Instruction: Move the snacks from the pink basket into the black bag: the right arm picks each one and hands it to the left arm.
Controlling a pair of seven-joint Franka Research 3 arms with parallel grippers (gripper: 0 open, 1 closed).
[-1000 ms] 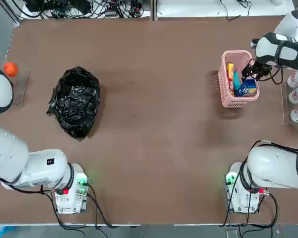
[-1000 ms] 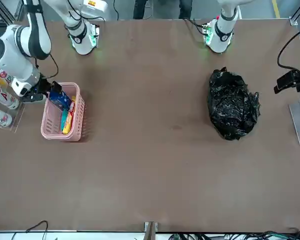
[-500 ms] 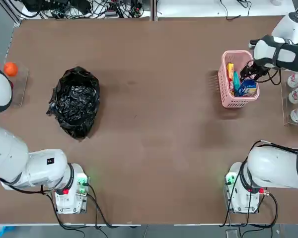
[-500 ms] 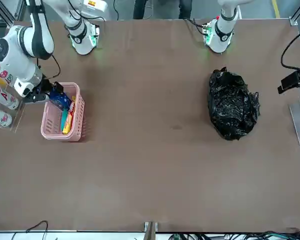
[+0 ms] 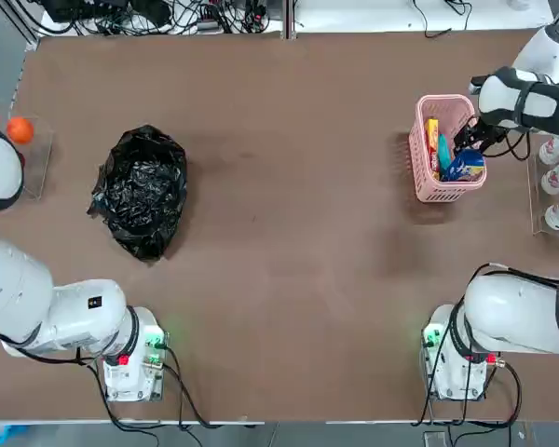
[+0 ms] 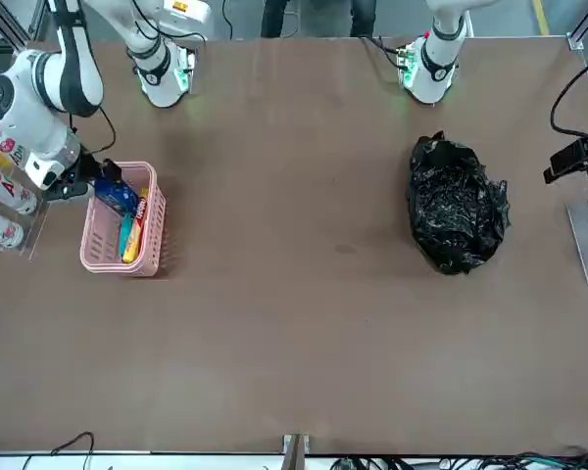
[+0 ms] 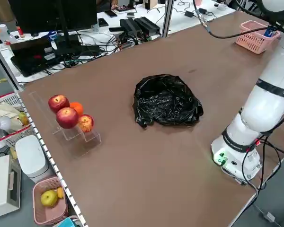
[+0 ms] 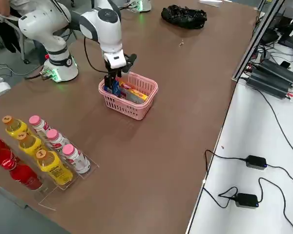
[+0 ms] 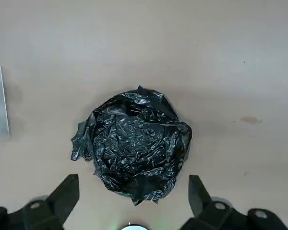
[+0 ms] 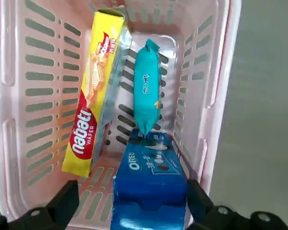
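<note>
The right pincer point(image 5: 466, 142) hangs wide open over the pink basket point(image 5: 427, 177) at the table's point(image 5: 289, 233) three o'clock edge in the top view; the black bag point(image 5: 142, 191) lies at nine o'clock. The right wrist view shows its fingers point(image 10: 60, 203) straddling the blue Oreo box, beside the yellow packet point(image 10: 96, 112) and teal packet point(image 10: 147, 93). In the left wrist view, the left pincer point(image 9: 133, 194) spreads wide above the bag.

Bag point(image 5: 142, 191): thin black plastic, glossy, heavily crinkled. Basket point(image 5: 425, 168): pink moulded plastic, smooth, slotted walls. Snacks point(image 10: 146, 91) inside basket: glossy printed wrappers. Tabletop point(image 5: 289, 233): brown, matt, smooth.
</note>
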